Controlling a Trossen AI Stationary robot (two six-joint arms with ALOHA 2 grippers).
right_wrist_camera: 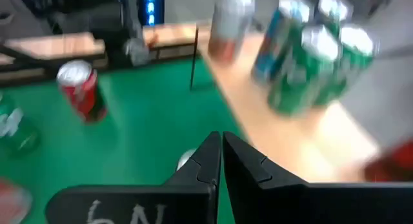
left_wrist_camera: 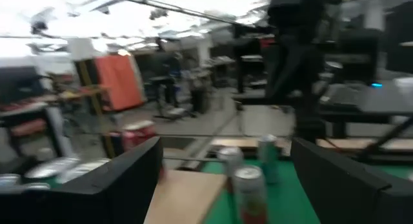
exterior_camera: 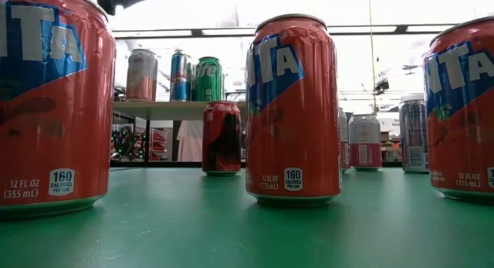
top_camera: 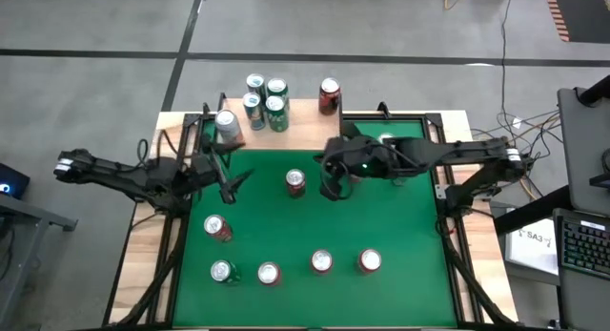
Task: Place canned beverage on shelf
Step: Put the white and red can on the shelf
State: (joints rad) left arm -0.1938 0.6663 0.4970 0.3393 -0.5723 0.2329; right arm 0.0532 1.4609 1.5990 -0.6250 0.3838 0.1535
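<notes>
High view, taken from the 6 o'clock edge outward: a row of orange aluminium cans (top_camera: 321, 262) is stood along the front of the green table top (top_camera: 400, 226), and one red-topped can (top_camera: 295, 181) is set at mid-table. The left gripper (top_camera: 232, 183), fingers apart and empty, is held at that can's 9 o'clock. The right gripper (top_camera: 332, 190), fingers pressed together on nothing, is held at its 3 o'clock.

The light-wood shelf on thin black legs (top_camera: 300, 116) is placed at 12 o'clock and is already loaded with green cans (top_camera: 276, 112), a silver can (top_camera: 227, 126) and a dark red can (top_camera: 329, 94).

The mid-table can is judged the next pick. It is best straddled at mid-height by the open fingers, lifted clear of the board's edge, and set upright on the bare wood between the green cans and the dark red can.

On the nearest orange cans, "TA", "12 FL OZ (355 mL)" and "160 CALORIES PER CAN" can be read. Farther off, part of "Sprite" can be made out on a green can.
</notes>
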